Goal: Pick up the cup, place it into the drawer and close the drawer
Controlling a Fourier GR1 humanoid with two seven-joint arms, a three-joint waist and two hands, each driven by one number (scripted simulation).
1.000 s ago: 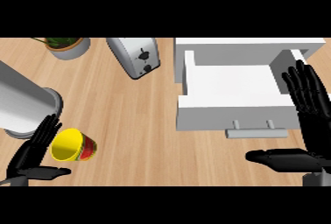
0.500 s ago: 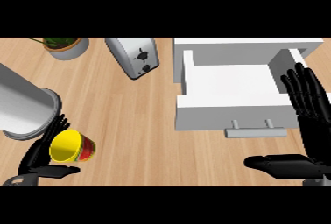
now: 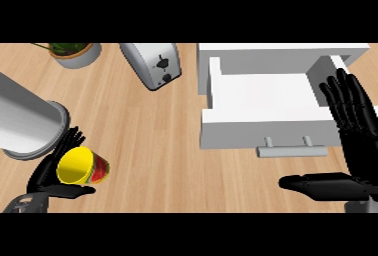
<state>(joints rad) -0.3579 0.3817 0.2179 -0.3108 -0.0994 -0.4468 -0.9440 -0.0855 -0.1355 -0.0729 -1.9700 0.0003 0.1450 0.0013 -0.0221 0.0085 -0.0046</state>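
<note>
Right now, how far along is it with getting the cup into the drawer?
Early stage. Already done: the drawer stands open with nothing in it. In hand: the left robot hand is open at the yellow cup, which stands upright on the counter, not yet lifted. The right robot hand rests open beside the drawer. Left: lift the cup, put it in the drawer, push the drawer shut.

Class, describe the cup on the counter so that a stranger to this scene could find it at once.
Start at the big grey cylinder at the counter's left edge; just below and to its right stands the cup, upright so its mouth faces up toward the viewer. The left hand is open beside it. Its bright yellow inside and red-and-green outside set it apart from the grey and white things nearby.
</note>
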